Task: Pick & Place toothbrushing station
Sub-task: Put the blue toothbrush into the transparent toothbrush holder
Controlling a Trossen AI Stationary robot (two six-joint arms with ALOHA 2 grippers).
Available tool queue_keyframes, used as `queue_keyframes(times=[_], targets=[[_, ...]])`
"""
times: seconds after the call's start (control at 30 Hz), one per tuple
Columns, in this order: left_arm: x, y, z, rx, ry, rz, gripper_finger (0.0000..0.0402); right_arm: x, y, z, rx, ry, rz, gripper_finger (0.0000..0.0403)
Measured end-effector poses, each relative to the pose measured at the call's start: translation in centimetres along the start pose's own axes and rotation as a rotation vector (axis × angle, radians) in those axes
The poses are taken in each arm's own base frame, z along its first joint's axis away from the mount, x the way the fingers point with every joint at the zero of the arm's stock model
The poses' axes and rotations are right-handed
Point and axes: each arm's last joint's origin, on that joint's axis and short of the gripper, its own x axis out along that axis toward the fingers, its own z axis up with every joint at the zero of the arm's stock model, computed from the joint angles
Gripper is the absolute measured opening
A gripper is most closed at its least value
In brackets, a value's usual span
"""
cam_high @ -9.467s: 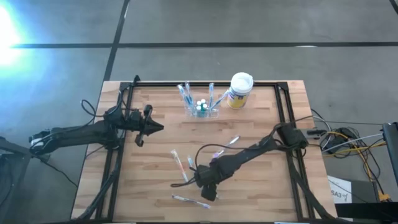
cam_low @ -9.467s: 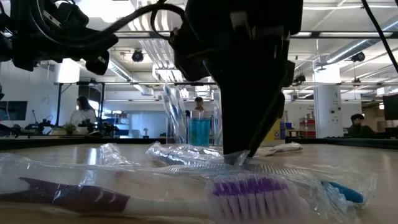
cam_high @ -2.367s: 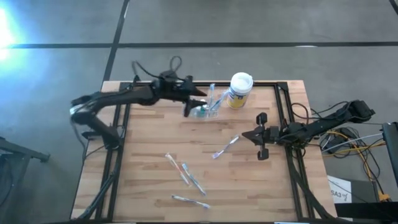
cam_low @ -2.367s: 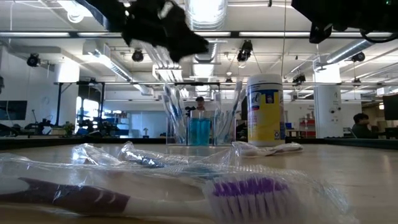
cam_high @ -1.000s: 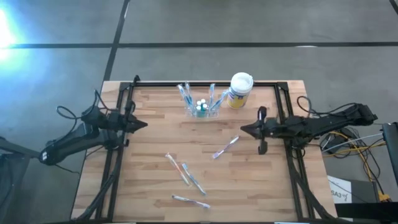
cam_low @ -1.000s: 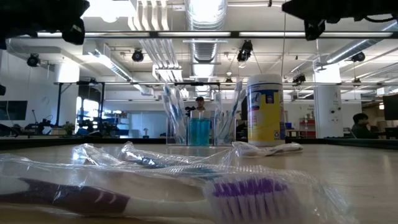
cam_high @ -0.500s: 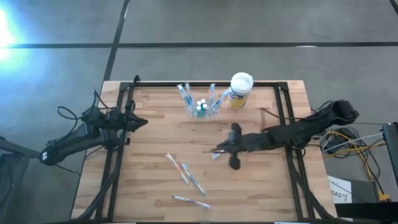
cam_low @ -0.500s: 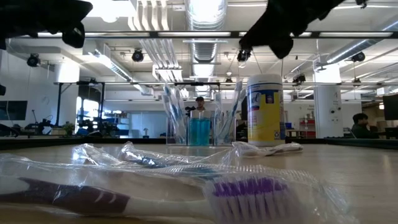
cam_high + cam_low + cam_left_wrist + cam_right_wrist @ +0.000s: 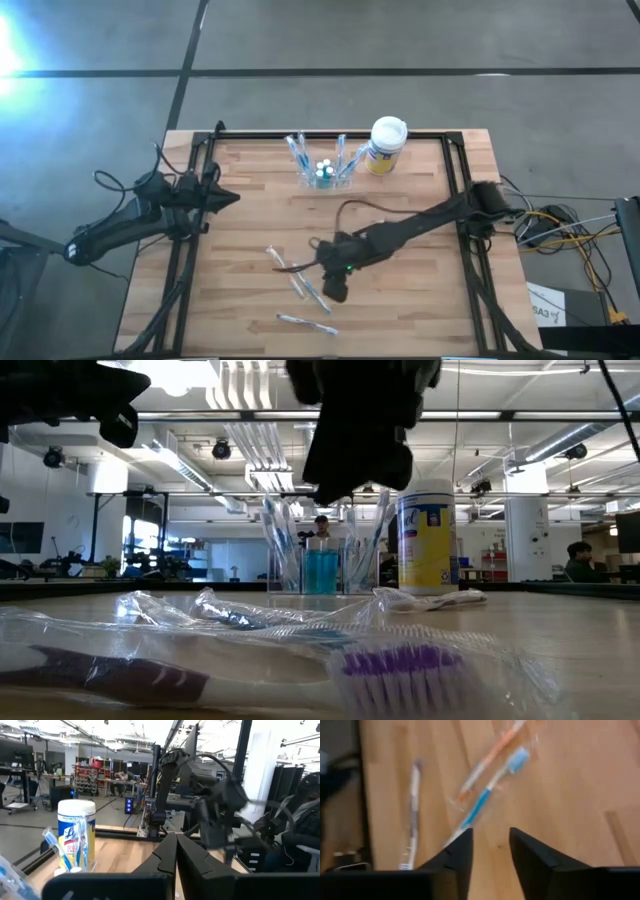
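The toothbrushing station is a clear holder standing on its base at the table's far middle, with several toothbrushes upright in it; it shows in the low view too. My right gripper hangs open, tipped down, above the loose wrapped toothbrushes near the table's middle. In the right wrist view its fingers stand apart over an orange and a blue brush and touch nothing. My left gripper waits shut at the table's left edge, fingers together.
A white-lidded canister with a yellow label stands right of the holder. One more wrapped toothbrush lies near the front edge. Black frame rails run along the table's sides. In the low view, wrapped brushes fill the foreground.
My right gripper has swept from the table's right edge toward its middle and near side, sinking and tipping to point downward, and now hangs over the loose wrapped toothbrushes. The holder, canister and brushes in view have stayed where they were.
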Motion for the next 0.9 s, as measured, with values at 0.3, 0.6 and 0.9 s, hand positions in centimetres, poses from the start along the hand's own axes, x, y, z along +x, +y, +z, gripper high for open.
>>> queue_keyframes(times=[0.3, 0.6, 0.9], targets=[[0.0, 0.1, -0.3, -0.029, 0.034, 0.006, 0.0004, 5.3, 1.7, 2.1, -0.015, 0.154, -0.021, 0.0222], [0.0, 0.1, -0.5, -0.034, 0.045, 0.008, 0.0024, 8.3, 1.6, 2.9, -0.043, 0.236, -0.14, 0.0256], [0.1, 0.1, -0.4, -0.033, 0.044, 0.008, 0.0016, 9.1, 1.8, 3.4, -0.065, 0.231, -0.14, 0.0255]])
